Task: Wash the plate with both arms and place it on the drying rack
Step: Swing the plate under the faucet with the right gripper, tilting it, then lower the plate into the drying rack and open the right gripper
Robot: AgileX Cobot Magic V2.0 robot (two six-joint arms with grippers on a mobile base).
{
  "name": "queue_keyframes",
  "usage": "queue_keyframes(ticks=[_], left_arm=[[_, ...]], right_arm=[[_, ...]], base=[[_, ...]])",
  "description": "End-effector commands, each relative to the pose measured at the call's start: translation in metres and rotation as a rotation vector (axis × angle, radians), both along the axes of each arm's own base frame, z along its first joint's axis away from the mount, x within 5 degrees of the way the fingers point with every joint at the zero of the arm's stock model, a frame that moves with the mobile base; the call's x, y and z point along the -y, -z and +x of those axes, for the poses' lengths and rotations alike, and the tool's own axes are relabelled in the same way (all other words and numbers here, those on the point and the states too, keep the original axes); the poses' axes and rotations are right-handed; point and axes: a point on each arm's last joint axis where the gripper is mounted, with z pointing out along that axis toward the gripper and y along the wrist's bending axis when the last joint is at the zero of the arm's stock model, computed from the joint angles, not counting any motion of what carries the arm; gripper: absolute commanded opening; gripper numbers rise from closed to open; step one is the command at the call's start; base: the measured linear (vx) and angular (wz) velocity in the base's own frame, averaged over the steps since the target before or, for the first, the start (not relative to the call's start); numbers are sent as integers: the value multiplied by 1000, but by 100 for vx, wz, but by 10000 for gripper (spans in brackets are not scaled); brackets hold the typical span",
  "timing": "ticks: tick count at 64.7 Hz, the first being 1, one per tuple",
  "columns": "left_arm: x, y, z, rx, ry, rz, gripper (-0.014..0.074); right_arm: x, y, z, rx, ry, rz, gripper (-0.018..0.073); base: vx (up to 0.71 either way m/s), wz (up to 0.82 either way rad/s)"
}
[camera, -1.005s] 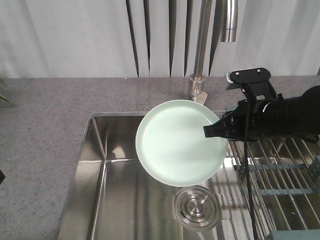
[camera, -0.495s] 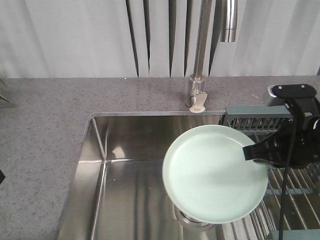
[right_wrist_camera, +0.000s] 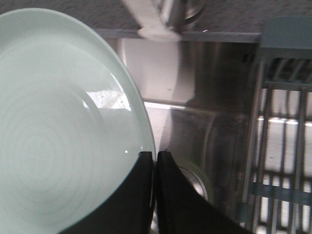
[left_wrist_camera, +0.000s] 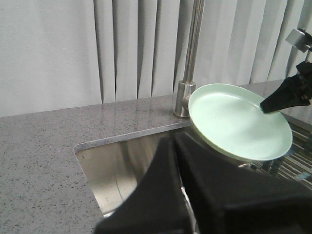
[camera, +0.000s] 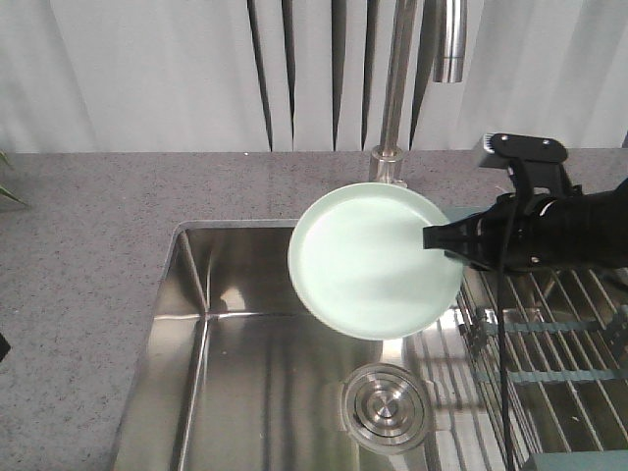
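Note:
The pale mint-green plate [camera: 373, 260] hangs tilted above the back right part of the sink, just in front of the faucet base. My right gripper [camera: 434, 235] is shut on its right rim, and in the right wrist view the rim of the plate [right_wrist_camera: 63, 131] sits pinched between the black fingers of that gripper [right_wrist_camera: 156, 154]. The drying rack [camera: 559, 329] lies to the right of the plate, beneath the right arm. My left gripper [left_wrist_camera: 173, 137] is shut with nothing in it, well above the countertop, left of the plate [left_wrist_camera: 239, 122] and apart from it.
The stainless sink [camera: 196, 324] has a round drain [camera: 385, 404] below the plate. A tall faucet [camera: 397, 88] rises at the back, its spout head [camera: 449, 39] above the plate's right side. Grey speckled countertop [camera: 88, 226] surrounds the sink; curtains hang behind.
The plate swung right and down toward the rack half a second ago. It has since come back up and left toward the faucet, still held by the right gripper.

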Motion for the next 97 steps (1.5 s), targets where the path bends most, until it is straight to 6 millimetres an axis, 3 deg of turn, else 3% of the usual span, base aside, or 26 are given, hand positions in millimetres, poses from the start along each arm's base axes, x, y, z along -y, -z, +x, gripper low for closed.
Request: queue_keyframes(ticks=[1,11,18,27,39,50,60,75,84,97], left_arm=[[-2,-8,1,12,-22,-14,-7],[-2,-8,1,11,-22,-14,-6],[-2,-8,1,11,-22,-14,-6],[-2,-8,1,11,-22,-14,-6],[-2,-8,1,12,-23,-14,-6],[-2,-8,1,12,-23,-14,-6],[-2,-8,1,12,-25,-14,-6],[-2,-8,1,12,-26,-14,-6],[-2,-8,1,12,-26,-14,-6],[-3,-8,2,14,-33,-15,-6]], right_arm=[[25,-27,1,79,57,-23,-1],[46,-36,-29,-63,17,-87,-1],[41,-47,-57,-92,-29,-63,-1],[18,-52,-80,-38,-94,42,-1],[-18,-46,-65,38,-143,106,-1],[-22,-30,-31,155,-59,70,-1],[10,-37,-23,230,39,-1,-1],[80,-70,-54,300,211,-140,-1],[117,-79,-69,298,346,-220,-1],[138,-94,-43,243,341,-322,-1]], base=[[0,0],[0,0],[0,0],[0,0],[0,0],[0,0],[0,0],[0,0],[0,0],[0,0]])
